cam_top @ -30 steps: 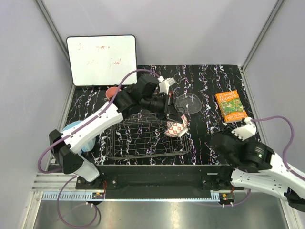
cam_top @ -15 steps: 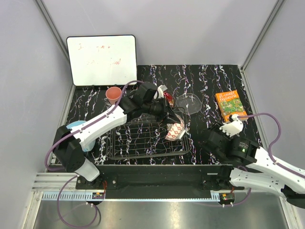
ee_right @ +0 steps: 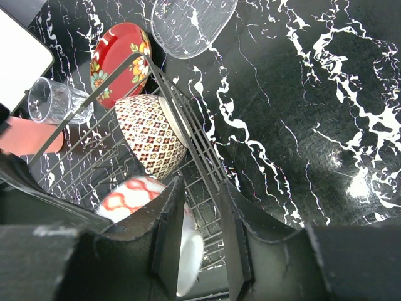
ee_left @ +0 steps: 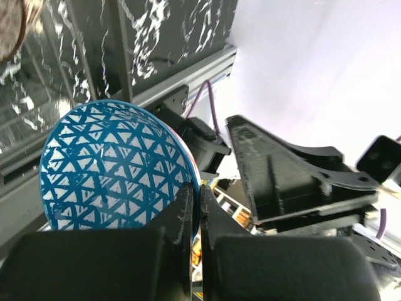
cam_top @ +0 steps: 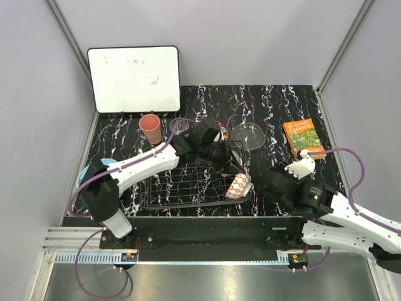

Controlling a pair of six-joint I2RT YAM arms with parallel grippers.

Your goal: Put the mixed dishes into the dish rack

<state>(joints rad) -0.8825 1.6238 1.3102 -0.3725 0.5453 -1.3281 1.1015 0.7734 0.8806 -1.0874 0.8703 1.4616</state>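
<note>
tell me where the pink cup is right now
Top view: the pink cup stands at the back left of the table, near the white board, with the glass tumbler to its right.

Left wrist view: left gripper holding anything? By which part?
Yes. The left gripper is shut on the blue patterned bowl, pinching its rim, with one finger inside the bowl and one outside.

A black tabletop veined with white and purple streaks fills the middle of a closed booth. Plain pale lavender-grey walls rise behind it and on both sides, with slim silver metal struts running up the back corners. A white board bearing faint handwriting leans against the back wall at the far left corner. A silver slotted rail lines the near edge, above a dull grey metal surface. Bright light glints off the glossy tabletop.
</note>
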